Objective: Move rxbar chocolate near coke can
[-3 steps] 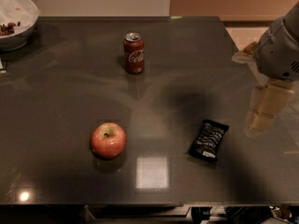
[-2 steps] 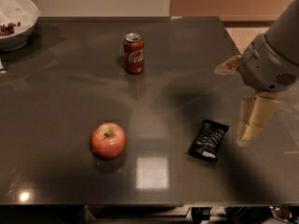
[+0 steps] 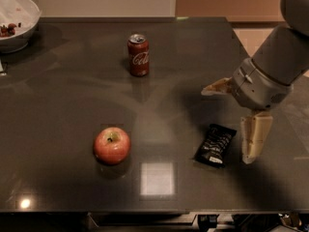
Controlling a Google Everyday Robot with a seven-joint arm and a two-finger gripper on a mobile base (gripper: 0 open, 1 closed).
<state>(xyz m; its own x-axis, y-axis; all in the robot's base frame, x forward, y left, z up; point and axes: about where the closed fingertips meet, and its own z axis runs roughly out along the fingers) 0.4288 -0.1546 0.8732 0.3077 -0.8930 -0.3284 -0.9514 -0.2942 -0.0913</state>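
The rxbar chocolate (image 3: 216,144), a flat black wrapper with white lettering, lies on the dark table (image 3: 67,95) at the right front. The coke can (image 3: 138,55) stands upright at the back middle, far from the bar. My gripper (image 3: 225,125) comes in from the right and hovers just over the bar's far right end. It is open, with one pale finger (image 3: 215,87) pointing left behind the bar and the other finger (image 3: 254,137) hanging down beside the bar's right edge. It holds nothing.
A red-yellow apple (image 3: 112,145) sits at the front left of the bar. A white bowl (image 3: 24,11) with some food stands at the back left corner. The table's right edge runs close behind my arm.
My gripper has moved left and a little down toward the bar, with its fingers now straddling the bar's far right end. The bar, can and apple have not moved.
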